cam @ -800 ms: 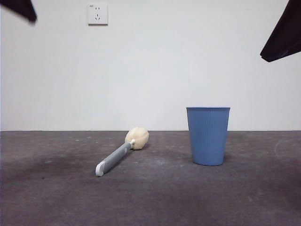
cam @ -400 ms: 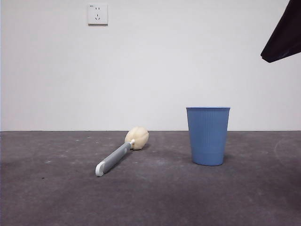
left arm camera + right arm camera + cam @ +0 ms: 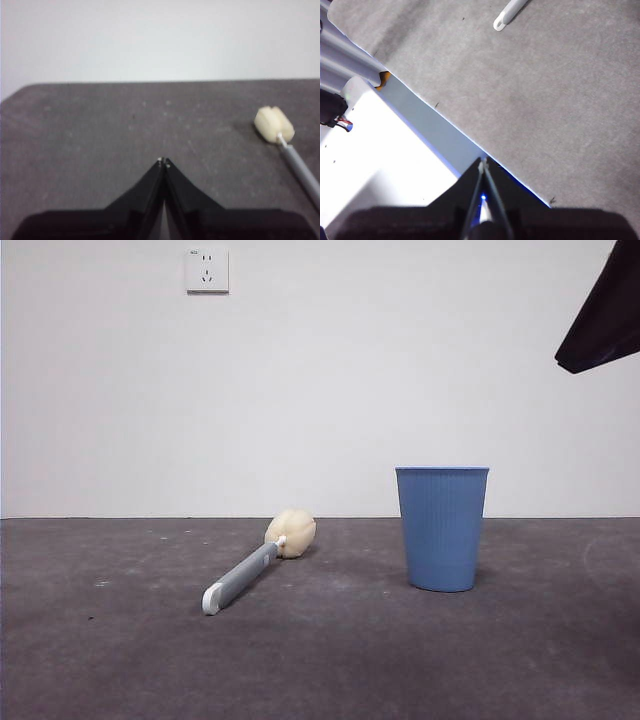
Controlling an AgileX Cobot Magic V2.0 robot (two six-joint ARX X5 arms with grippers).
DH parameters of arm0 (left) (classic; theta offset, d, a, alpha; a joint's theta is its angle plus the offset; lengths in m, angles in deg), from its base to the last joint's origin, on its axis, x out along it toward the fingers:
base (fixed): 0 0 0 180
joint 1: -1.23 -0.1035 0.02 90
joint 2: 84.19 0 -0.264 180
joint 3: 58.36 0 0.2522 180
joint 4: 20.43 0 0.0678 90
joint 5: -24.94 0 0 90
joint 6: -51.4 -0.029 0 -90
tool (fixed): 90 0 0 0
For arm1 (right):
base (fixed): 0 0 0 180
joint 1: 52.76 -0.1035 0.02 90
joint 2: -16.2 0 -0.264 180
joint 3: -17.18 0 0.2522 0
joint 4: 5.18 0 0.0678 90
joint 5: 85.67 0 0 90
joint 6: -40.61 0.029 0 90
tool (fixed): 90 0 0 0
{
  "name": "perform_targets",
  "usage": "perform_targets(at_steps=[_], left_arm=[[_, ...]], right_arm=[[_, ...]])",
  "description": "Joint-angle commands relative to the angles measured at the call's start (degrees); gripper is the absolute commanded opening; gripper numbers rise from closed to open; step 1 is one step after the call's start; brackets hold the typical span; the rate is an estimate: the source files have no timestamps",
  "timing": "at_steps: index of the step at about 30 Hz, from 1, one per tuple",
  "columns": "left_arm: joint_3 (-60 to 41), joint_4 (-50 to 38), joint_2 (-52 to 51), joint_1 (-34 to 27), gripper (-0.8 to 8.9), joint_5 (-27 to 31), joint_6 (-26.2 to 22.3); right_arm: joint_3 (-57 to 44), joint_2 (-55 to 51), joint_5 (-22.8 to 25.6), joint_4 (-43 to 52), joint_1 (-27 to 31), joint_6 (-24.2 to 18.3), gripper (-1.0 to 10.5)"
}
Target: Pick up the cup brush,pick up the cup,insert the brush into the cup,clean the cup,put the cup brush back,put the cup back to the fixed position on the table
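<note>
The cup brush (image 3: 252,568) lies flat on the table (image 3: 330,660), left of centre, its cream sponge head toward the wall and its white tip toward the camera. The blue ribbed cup (image 3: 442,528) stands upright to its right. My left gripper (image 3: 163,161) is shut and empty, hovering over bare table with the cup brush (image 3: 282,142) off to one side. My right gripper (image 3: 482,162) is shut and empty above the table's edge; the brush handle's white tip (image 3: 506,16) shows far from it. A black arm tip (image 3: 603,315) hangs at the front view's top right corner.
A white wall with a power socket (image 3: 207,269) rises behind the table. In the right wrist view the table edge (image 3: 445,117) runs diagonally, with a white base and a cable (image 3: 335,112) beyond it.
The black arm tip at the top left corner of the front view has left the picture. The brush, the cup and the top right arm tip have not moved.
</note>
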Motion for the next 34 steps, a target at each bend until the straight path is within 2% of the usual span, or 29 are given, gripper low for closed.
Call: perform_targets(at_steps=[1, 6, 32, 34], left_arm=[[-1.0, 3.0, -1.4, -0.5, -0.03, -0.3, 0.4], [-1.0, 9.4, -2.8, -0.7, -0.03, -0.2, 0.4], [-1.0, 9.0, -2.7, -0.7, -0.03, -0.3, 0.3], [-1.0, 9.0, -2.7, -0.7, -0.03, -0.4, 0.3]], right_arm=[[-0.1, 0.0, 0.2, 0.3, -0.1, 0.1, 0.0], [-0.1, 0.0, 0.2, 0.3, -0.1, 0.1, 0.0], [-0.1, 0.0, 0.2, 0.3, 0.0, 0.1, 0.0], [-0.1, -0.9, 1.3, 0.5, 0.7, -5.6, 0.0]])
